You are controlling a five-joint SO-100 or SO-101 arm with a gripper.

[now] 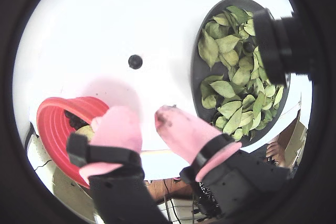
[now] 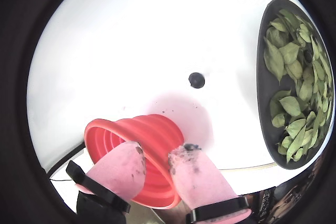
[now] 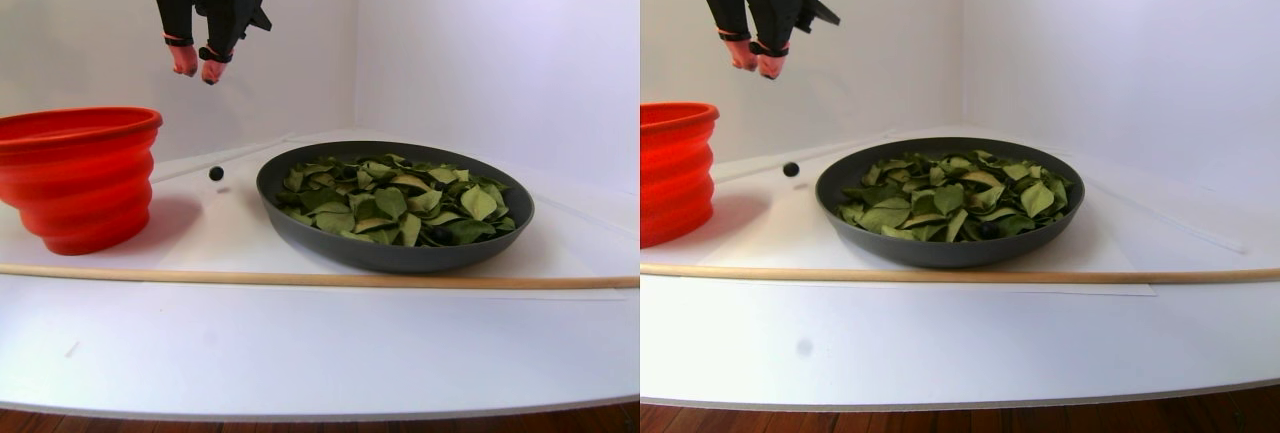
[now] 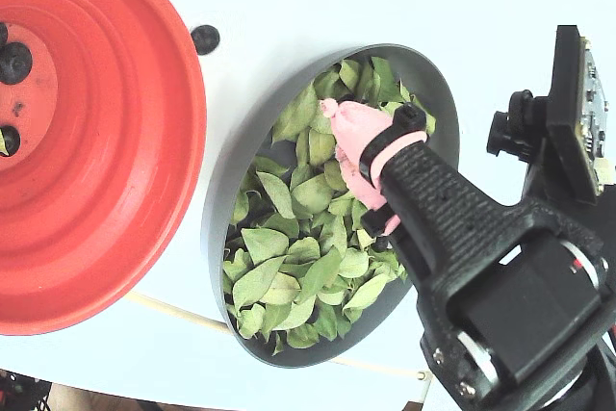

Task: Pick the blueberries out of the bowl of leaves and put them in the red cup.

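My gripper (image 3: 198, 71) hangs high above the table, between the red cup (image 3: 80, 173) and the bowl (image 3: 300, 218). Its pink fingers (image 1: 123, 124) are shut with nothing between them. In a wrist view the fingertips sit over the red cup's near wall (image 2: 136, 129). The fixed view shows three blueberries (image 4: 14, 60) lying in the red cup (image 4: 125, 141). One loose blueberry (image 4: 204, 38) rests on the white table between cup and bowl, also seen in both wrist views (image 1: 135, 61) (image 2: 197, 80). Green leaves (image 4: 289, 238) fill the bowl (image 4: 217, 209) and a blueberry shows among them.
A thin wooden rod (image 3: 300, 278) lies across the table in front of the cup and bowl. A black camera (image 1: 281, 40) on the arm juts in over the bowl. White walls close the back of the table.
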